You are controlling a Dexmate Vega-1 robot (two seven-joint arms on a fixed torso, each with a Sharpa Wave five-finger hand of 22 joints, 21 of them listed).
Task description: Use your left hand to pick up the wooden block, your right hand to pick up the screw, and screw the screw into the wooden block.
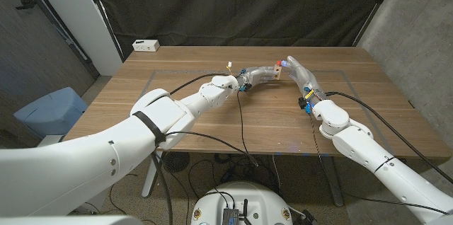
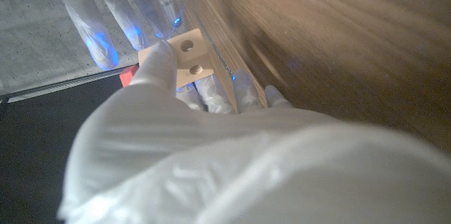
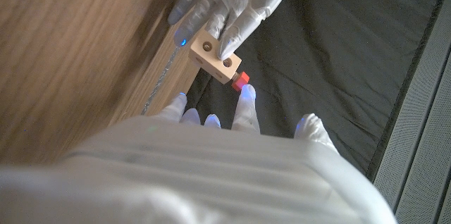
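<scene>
While the left robot hand (image 3: 229, 2) grasps the pale wooden block with 2 round holes (image 3: 214, 56) above the brown wooden tabletop (image 1: 212, 122), the right robot hand (image 1: 297, 75) holds its open fingers at the small red screw (image 3: 241, 79) just beside the block, opposite the left fingers.

Both arms are stretched toward the far middle of the table, where the hands nearly meet. The left hand (image 1: 258, 76) is closed around the block (image 3: 214, 56), held off the table. The right hand (image 1: 299, 75) is extended just right of it, a red screw (image 3: 241, 79) at its fingertips (image 3: 247, 94).
</scene>
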